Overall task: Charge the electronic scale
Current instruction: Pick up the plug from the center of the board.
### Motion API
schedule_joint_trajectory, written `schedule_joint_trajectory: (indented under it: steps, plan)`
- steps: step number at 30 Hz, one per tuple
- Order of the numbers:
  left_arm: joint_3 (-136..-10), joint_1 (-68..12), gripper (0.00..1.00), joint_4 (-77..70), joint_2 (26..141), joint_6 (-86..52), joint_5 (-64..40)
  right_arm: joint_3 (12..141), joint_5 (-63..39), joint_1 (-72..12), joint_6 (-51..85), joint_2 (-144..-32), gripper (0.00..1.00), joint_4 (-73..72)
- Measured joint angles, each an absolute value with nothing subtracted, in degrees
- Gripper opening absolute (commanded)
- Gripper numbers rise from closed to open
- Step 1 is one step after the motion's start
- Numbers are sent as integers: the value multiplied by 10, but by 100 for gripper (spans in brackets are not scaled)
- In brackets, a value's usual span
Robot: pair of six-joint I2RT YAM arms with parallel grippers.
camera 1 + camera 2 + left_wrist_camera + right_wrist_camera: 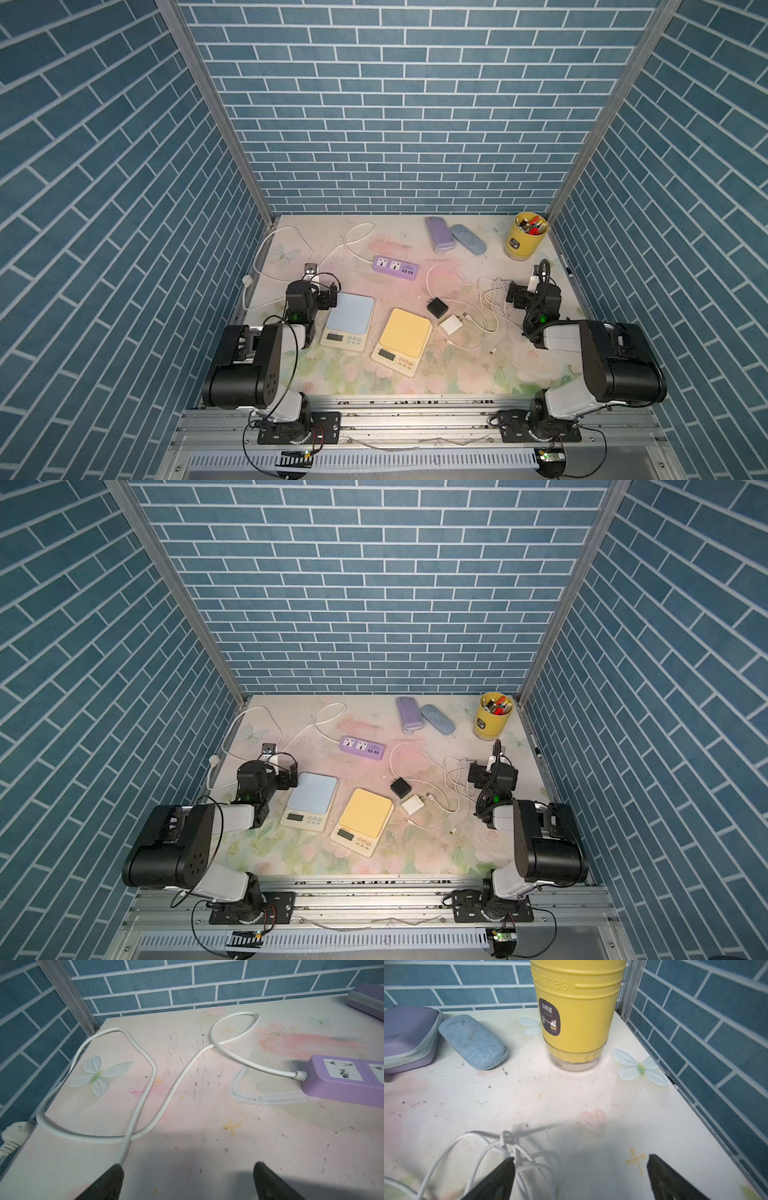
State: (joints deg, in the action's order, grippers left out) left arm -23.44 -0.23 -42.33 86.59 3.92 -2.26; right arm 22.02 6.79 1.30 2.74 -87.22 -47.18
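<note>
The left tool stands wide open over the bare bench, holding nothing. The thick white cord of the purple power strip loops ahead of it and runs back to one of its fingers; whether cord and finger touch cannot be told. The strip itself lies ahead of this tool, off to its right.

The blue scale sits behind the left tool and to its right, just beside that arm's wrist, flat on the bench with its display end toward the robot's base. The yellow scale lies farther right, near the blue one but apart from it, behind both tools and roughly midway between them.

The right tool is likewise spread wide and empty. A tangle of thin white charging cable lies just at its left finger. Straight ahead of it stands the yellow cup, with a blue-grey case and a purple case side by side ahead to its left. A black charger and a white charger lie to this tool's left and behind it, between it and the yellow scale
</note>
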Motion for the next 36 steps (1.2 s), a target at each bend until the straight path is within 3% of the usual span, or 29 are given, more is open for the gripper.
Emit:
schedule_joint_trajectory:
  steps: [36]
  plan:
    - [-237, -4, 100, -423, 866, 39, -10, 220, 67, 14, 27, -872, 99, -472]
